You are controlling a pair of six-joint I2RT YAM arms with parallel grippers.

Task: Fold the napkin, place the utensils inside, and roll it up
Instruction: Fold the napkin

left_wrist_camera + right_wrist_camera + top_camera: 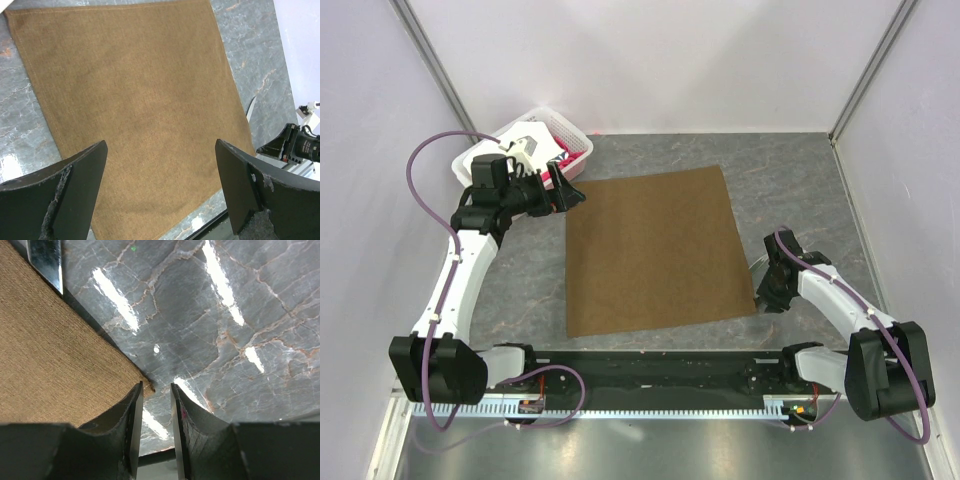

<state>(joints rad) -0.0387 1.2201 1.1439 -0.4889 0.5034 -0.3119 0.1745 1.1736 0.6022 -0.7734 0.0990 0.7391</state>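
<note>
Closest up, the right gripper (156, 387) is sitting with its fingers near together, only a thin gap showing, right at the near right corner of the napkin (655, 250). I cannot tell if it is pinching the cloth. Across the cloth, the left gripper (160, 143) is hanging wide open over the far left corner, holding nothing. On the table (800, 170) the napkin is lying flat and unfolded. Just beside its right edge the utensil (45, 262) is lying. Folding, filling and rolling are all waiting.

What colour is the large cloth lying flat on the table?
Plain brown; the napkin shows best in the left wrist view.
</note>
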